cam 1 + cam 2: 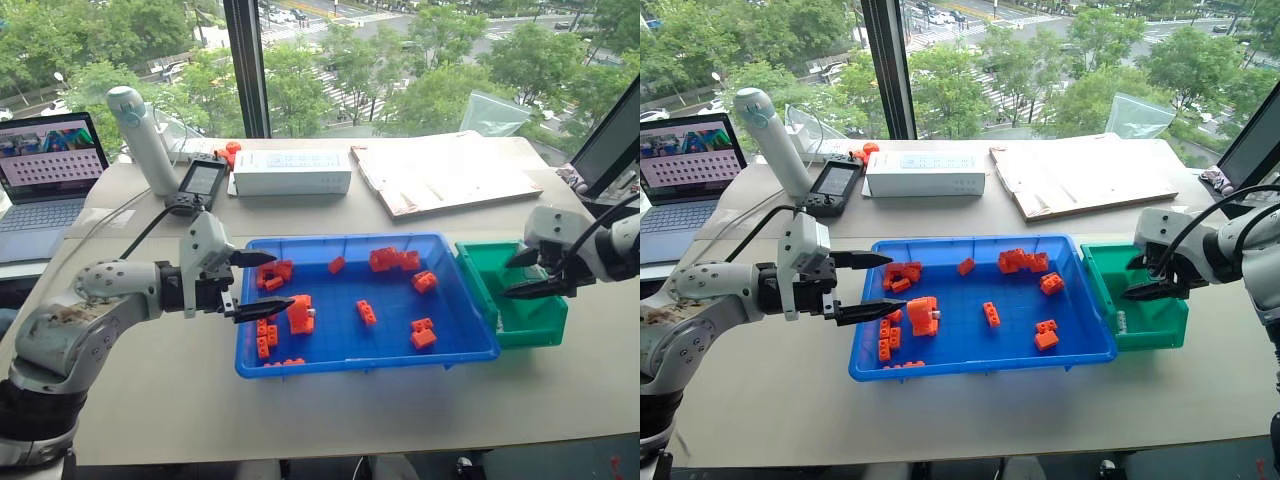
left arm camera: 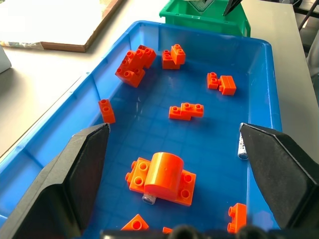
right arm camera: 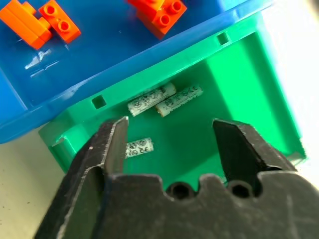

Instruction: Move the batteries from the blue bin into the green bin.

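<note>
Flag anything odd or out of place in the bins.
Two batteries are left in the blue bin: one battery lies against a side wall, another pokes out from under the big orange brick. Three batteries already lie in the green bin. Nothing spilled.

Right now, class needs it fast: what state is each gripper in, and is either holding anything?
Left gripper: open, holding nothing, over the blue bin.
Right gripper: open, holding nothing, above the green bin.

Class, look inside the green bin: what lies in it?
Three batteries lie on the floor of the green bin. The right hand hovers open above, covering part of one battery.
</note>
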Available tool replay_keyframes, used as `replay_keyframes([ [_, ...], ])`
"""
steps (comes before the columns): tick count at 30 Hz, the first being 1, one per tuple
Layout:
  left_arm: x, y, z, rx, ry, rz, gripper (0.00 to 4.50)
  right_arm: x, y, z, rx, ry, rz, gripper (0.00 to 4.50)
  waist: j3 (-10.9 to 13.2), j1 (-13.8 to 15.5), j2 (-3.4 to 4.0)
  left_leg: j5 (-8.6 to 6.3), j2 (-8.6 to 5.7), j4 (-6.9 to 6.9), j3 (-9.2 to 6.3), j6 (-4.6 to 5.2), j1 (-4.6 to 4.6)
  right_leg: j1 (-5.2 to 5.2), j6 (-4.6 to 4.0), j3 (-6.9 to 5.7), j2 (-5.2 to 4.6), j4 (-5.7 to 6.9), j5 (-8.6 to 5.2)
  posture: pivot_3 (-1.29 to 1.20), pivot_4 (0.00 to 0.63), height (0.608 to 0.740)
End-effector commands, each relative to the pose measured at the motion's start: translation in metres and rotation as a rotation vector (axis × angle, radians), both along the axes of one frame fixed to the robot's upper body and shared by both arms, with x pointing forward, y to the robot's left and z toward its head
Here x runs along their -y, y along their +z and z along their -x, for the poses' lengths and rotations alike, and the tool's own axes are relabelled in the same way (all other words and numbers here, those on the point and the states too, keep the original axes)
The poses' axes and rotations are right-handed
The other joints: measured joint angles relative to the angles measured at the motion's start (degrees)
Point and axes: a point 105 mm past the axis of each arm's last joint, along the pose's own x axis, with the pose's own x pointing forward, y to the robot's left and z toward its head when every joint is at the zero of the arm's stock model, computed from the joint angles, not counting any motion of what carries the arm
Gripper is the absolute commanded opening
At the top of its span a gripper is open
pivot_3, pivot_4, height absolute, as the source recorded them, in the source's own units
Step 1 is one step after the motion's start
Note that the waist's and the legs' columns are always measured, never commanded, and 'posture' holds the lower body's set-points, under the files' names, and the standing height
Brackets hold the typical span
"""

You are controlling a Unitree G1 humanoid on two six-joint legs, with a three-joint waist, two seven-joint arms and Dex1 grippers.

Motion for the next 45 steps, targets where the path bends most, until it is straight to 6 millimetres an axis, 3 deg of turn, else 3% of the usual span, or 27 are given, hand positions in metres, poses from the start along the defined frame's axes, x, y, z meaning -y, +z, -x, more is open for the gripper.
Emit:
replay_keyframes([
  [1, -0.002, 0.007, 0.007, 0.041, 0.009, -0.015, 4.5, -0.045, 0.032, 0.011, 0.022, 0.172, -0.09, 4.24, 0.0, -0.14, 0.0, 0.0, 0.01, -0.03, -0.01, 0.01, 0.0, 0.0, -0.01, -0.01, 0.0, 0.0, -0.01, 0.0, 0.15, 0.74],
  [5, -0.004, 0.005, 0.012, 0.031, 0.023, -0.025, 4.5, -0.088, 0.025, 0.031, -0.107, 0.348, -0.171, 4.24, 0.0, -0.01, -0.01, -0.02, 0.0, -0.04, -0.07, 0.1, 0.0, 0.06, 0.02, -0.04, 0.01, -0.01, -0.03, 0.0, 0.15, 0.74],
  [8, -0.004, 0.003, 0.017, 0.017, 0.032, -0.033, 4.5, -0.128, -0.006, 0.046, -0.236, 0.515, -0.151, 4.24, 0.0, 0.33, -0.01, -0.06, -0.01, 0.02, -0.07, 0.07, -0.01, 0.01, 0.02, -0.05, 0.0, -0.03, -0.03, 0.0, 0.15, 0.74],
  [12, -0.006, 0.001, 0.024, -0.001, 0.051, -0.038, 4.5, -0.147, -0.037, 0.052, -0.315, 0.62, -0.098, 4.24, 0.0, 0.57, -0.02, -0.07, -0.01, 0.06, -0.09, 0.05, -0.02, -0.17, 0.02, -0.06, 0.01, -0.02, -0.02, 0.0, 0.15, 0.74],
  [18, -0.012, -0.007, 0.03, -0.021, 0.106, -0.072, 4.5, -0.16, -0.066, 0.049, -0.366, 0.692, -0.082, 4.24, 0.0, 0.84, -0.03, -0.07, -0.01, 0.13, -0.09, 0.05, -0.01, -0.16, 0.04, -0.06, 0.01, 0.0, -0.01, 0.0, 0.15, 0.74],
  [36, -0.021, -0.005, 0.035, 0.0, 0.182, -0.088, 4.5, -0.182, -0.109, 0.026, -0.386, 0.936, 0.067, 4.24, -0.01, 0.55, -0.03, -0.05, -0.01, 0.09, -0.08, 0.02, 0.0, -0.17, 0.05, -0.08, 0.03, 0.02, 0.01, 0.0, 0.15, 0.74],
  [40, -0.023, -0.004, 0.036, 0.004, 0.201, -0.09, 4.5, -0.186, -0.121, 0.021, -0.397, 0.932, 0.066, 4.24, -0.02, 0.47, -0.04, -0.04, -0.01, 0.08, -0.09, 0.0, 0.01, -0.16, 0.05, -0.1, 0.04, 0.02, 0.01, 0.0, 0.15, 0.74],
  [45, -0.026, -0.004, 0.036, 0.016, 0.218, -0.105, 4.5, -0.185, -0.123, -0.002, -0.316, 0.848, 0.088, 4.24, -0.03, 0.33, -0.06, -0.04, 0.0, 0.05, -0.1, -0.02, 0.07, -0.11, 0.04, -0.12, 0.05, 0.02, 0.01, 0.0, 0.15, 0.74],
])
